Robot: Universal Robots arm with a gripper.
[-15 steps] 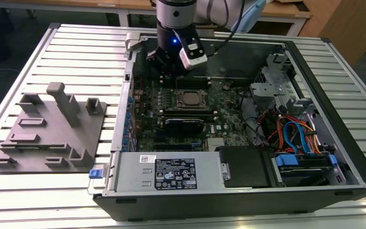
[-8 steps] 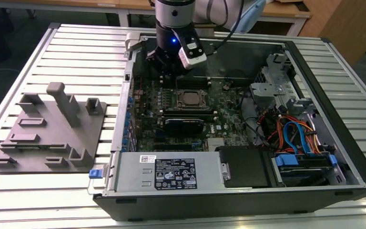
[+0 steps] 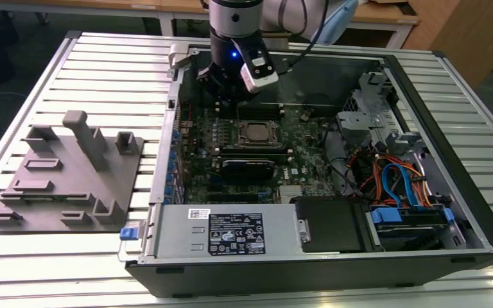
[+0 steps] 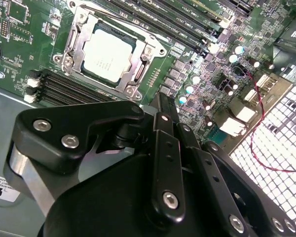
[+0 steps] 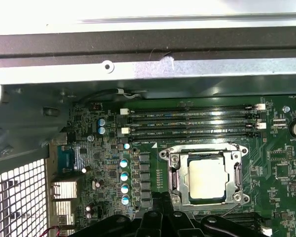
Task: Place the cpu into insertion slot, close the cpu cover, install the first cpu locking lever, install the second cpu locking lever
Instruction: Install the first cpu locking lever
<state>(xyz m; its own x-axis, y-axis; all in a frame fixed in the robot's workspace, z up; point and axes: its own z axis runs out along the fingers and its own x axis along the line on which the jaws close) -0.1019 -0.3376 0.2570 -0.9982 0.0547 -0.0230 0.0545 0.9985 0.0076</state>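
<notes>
The bench (image 3: pixel 75 58) is a ribbed light-metal surface that fills most of the exterior view. Beyond its far edge, a dark floor (image 3: pixel 7 38) shows at the upper left of the frame and wooden furniture (image 3: pixel 461 32) at the upper right. An open black computer case (image 3: pixel 315 269) lies on its side on the bench, from the centre to the right of the frame. A grey fixture block (image 3: pixel 67 179) with upright pegs rests on the bench at the left, apart from the case. Inside the case, a silver power supply (image 3: pixel 229 231) sits along the near wall. Blue and orange cables (image 3: pixel 397 179) are bundled at the right. The green motherboard (image 3: pixel 229 167) takes up the middle. The arm (image 3: pixel 236 19) enters at the upper centre of the frame. Its tool (image 3: pixel 225 90) hangs over the far part of the board, just above the insertion slot (image 3: pixel 239 133) in the frame. In both wrist views the tool (image 4: pixel 163 98) (image 5: pixel 163 197) has its fingers drawn together with nothing between them. It is near the socket but no contact with it shows. The cpu (image 4: pixel 107 55) (image 5: pixel 206 178), dull silver, is seated in the insertion slot. The cpu cover (image 4: pixel 140 69) (image 5: pixel 176 173) lies flat around it, its window framing the chip. Black memory slots (image 5: pixel 187 123) run alongside the socket. A row of blue-topped capacitors (image 5: pixel 124 175) stands near it.
</notes>
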